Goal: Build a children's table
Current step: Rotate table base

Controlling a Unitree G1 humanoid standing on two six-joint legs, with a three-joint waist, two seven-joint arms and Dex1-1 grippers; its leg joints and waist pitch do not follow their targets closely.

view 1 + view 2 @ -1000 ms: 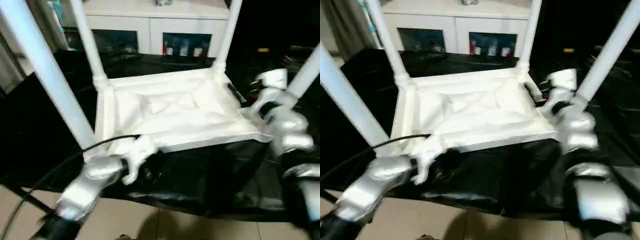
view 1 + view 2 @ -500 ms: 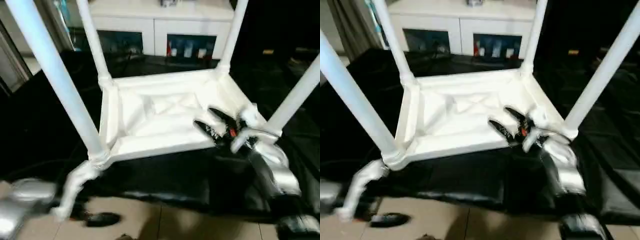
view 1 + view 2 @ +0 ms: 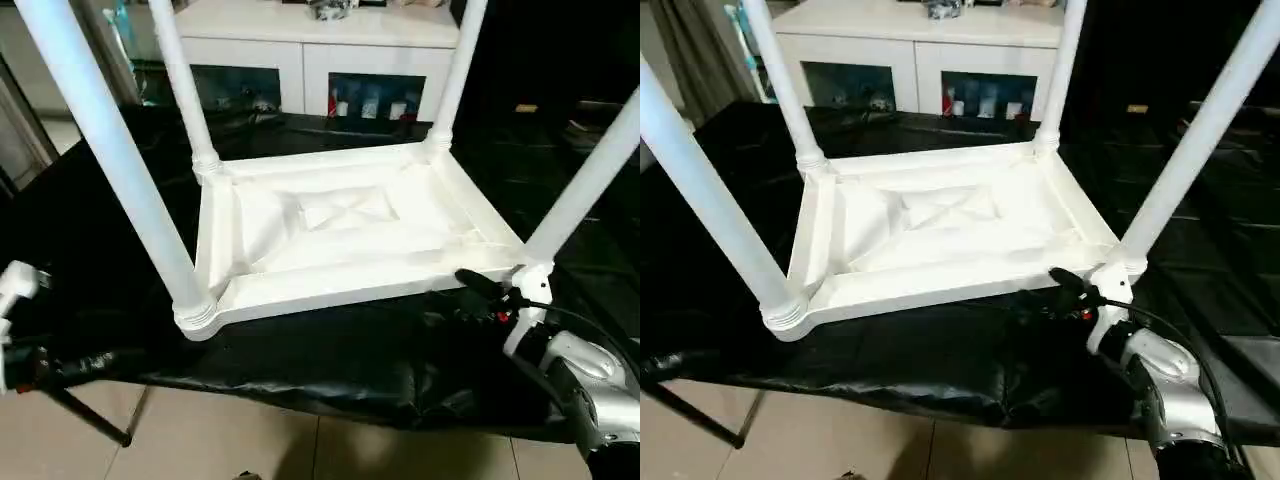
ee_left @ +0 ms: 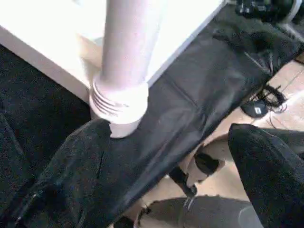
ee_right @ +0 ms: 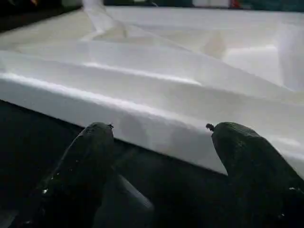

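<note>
Fingers of our right gripper [image 5: 159,156] stand apart, empty, just short of the children's table [image 3: 340,240] rim; our left gripper [image 4: 166,161] gapes, holding nothing. Upside down on black sheeting [image 3: 300,360], the table rests before a white cabinet [image 3: 320,40].

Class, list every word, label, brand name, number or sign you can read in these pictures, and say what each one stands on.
None can be read.
The children's table, upside down with its legs up, bears no print or label.
The items behind the glass doors of the white cabinet are too small and blurred for any lettering to be read.
The black sheet under the table shows no writing.
</note>
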